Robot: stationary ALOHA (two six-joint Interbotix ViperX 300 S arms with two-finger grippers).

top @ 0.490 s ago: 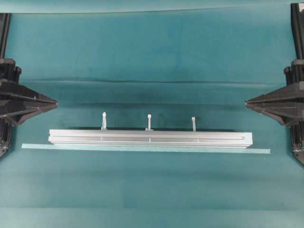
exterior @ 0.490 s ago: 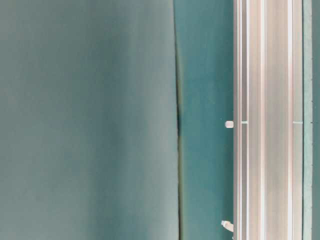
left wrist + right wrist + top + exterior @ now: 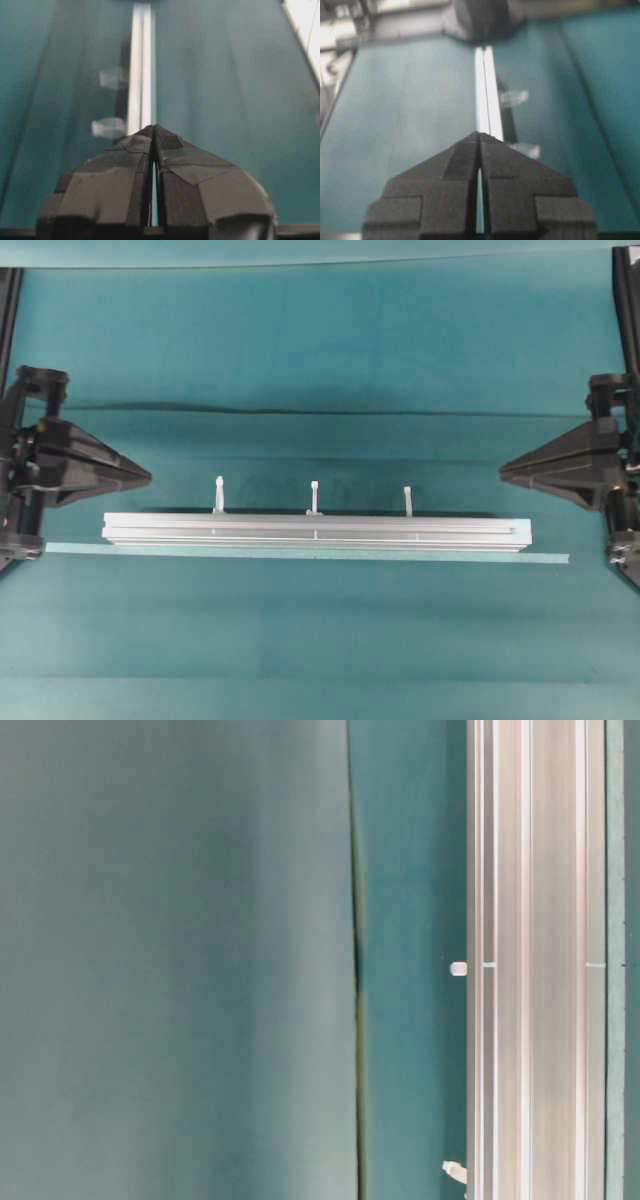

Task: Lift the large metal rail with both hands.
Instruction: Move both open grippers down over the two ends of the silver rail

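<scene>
The large metal rail lies flat across the teal table, a long silver grooved bar with three white zip-tie tails on its far side. At table level the rail fills the right side. My left gripper is shut and empty, its tips pointing right, just above and a little right of the rail's left end. My right gripper is shut and empty too, pointing left above the rail's right end. Each wrist view looks along the bar: the rail beyond the left gripper, the rail beyond the right gripper.
A thin flat pale tape strip lies along the rail's near side and reaches past both its ends. A fold in the teal cloth runs across the table behind the rail.
Both grippers have moved inward toward the rail's ends, the left one to the right and the right one to the left. The rail has not moved.
</scene>
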